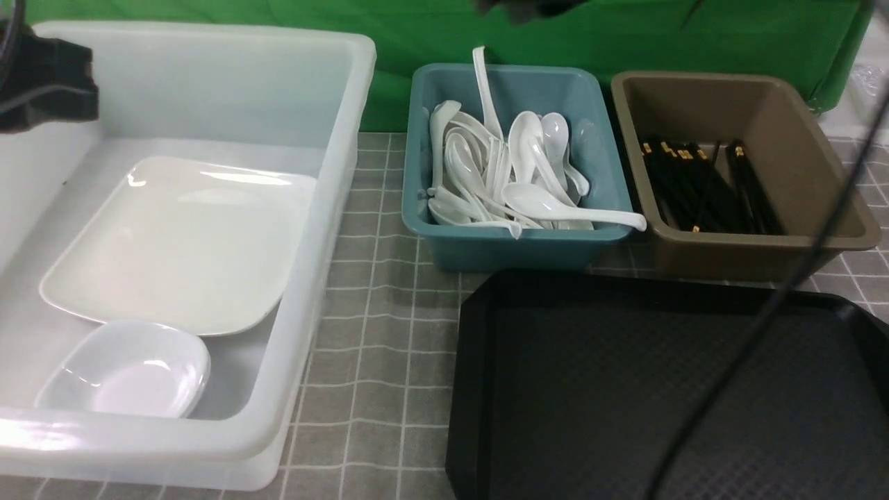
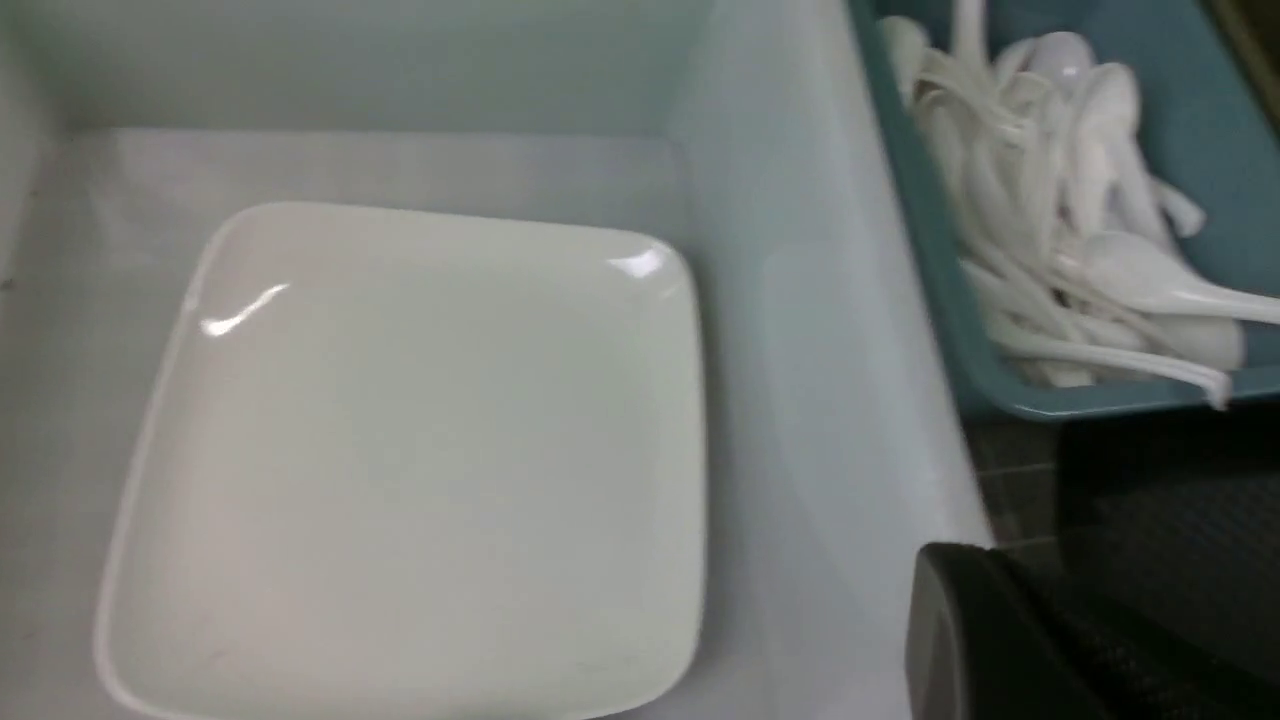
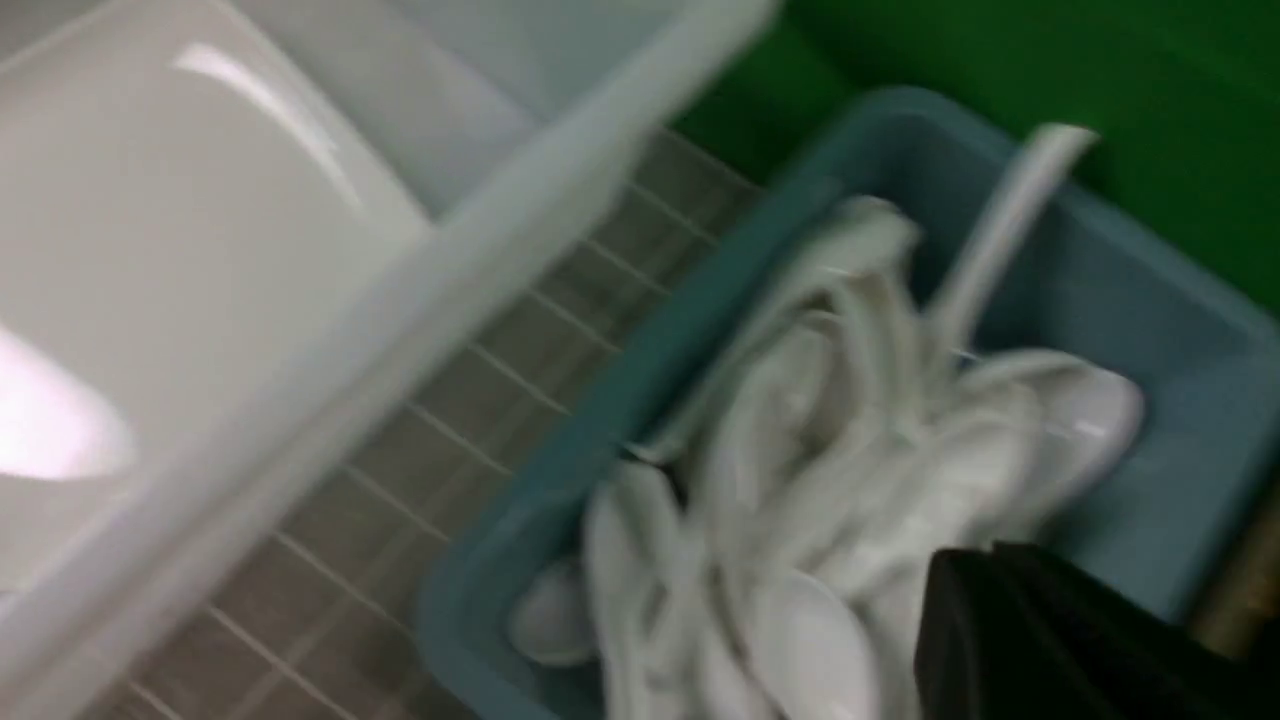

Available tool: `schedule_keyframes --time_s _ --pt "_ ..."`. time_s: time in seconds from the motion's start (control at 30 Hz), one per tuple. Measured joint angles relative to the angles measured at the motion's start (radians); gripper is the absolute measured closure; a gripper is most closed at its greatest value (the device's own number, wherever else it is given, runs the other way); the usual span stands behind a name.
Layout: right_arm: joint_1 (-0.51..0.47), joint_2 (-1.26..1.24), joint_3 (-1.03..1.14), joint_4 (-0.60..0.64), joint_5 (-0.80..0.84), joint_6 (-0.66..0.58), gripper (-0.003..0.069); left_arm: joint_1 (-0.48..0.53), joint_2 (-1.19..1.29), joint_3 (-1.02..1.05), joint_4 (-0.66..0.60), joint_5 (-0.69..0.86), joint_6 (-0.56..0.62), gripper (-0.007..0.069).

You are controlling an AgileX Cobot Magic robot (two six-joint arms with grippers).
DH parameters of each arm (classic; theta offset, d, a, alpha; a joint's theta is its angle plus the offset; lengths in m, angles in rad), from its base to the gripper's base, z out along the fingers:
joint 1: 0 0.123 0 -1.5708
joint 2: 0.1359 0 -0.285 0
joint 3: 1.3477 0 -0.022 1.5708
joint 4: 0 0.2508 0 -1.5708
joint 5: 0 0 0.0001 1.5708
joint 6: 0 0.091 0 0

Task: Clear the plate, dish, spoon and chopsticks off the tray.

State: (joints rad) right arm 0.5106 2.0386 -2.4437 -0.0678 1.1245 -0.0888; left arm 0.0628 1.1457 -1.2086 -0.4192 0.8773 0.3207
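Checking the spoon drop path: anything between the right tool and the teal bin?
Nothing visible. The teal bin is open-topped, with no lid, and the right wrist view looks unobstructed onto its piled spoons. One spoon overhangs the near rim with its handle, and another leans up past the far wall.

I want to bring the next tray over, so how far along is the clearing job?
Looks essentially done. The plate and a small dish lie in the white bin, spoons are piled in the teal bin, chopsticks lie in the brown tub. I see nothing being carried right now. The visible part of the tray holds nothing, so nothing appears left; its near edge is out of frame.
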Motion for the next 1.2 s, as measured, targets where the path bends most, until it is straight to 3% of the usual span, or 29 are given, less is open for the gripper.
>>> schedule_keyframes --time_s 0.07,0.27,0.47,0.57,0.7,0.77,0.83,0.97,1.07,1.2 --pt "-0.031 -0.124 0.005 -0.052 0.042 0.010 0.0633 0.000 -0.003 0.000 -0.065 0.018 0.050 0.0622" --pt "-0.036 -0.433 0.095 -0.156 0.042 0.071 0.0634 -0.006 -0.040 0.000 -0.099 0.025 0.072 0.0622" --pt "-0.036 -0.745 0.336 -0.206 0.010 0.123 0.0636 -0.113 -0.101 0.000 -0.095 0.026 0.074 0.0622" --pt "-0.036 -0.939 0.552 -0.236 -0.091 0.183 0.0636 -0.207 -0.143 0.000 -0.073 0.026 0.074 0.0622" --pt "-0.036 -1.323 1.019 -0.323 -0.349 0.305 0.0636 -0.328 -0.235 0.000 -0.037 0.071 0.075 0.0622" --pt "-0.036 -1.403 1.102 -0.340 -0.403 0.332 0.0636 -0.341 -0.255 0.000 -0.035 0.089 0.069 0.0622" --pt "-0.036 -1.562 1.353 -0.387 -0.593 0.419 0.0636 -0.354 -0.305 0.004 -0.035 0.125 0.039 0.0622" --pt "-0.036 -1.771 1.701 -0.409 -0.900 0.470 0.0636 -0.355 -0.428 0.088 -0.028 0.117 -0.026 0.0622" --pt "-0.036 -1.885 1.903 -0.411 -1.074 0.502 0.0636 -0.355 -0.568 0.209 0.025 0.056 -0.149 0.0622" --pt "-0.036 -1.951 2.020 -0.414 -1.170 0.516 0.0634 -0.355 -0.719 0.383 0.069 0.020 -0.201 0.0622"
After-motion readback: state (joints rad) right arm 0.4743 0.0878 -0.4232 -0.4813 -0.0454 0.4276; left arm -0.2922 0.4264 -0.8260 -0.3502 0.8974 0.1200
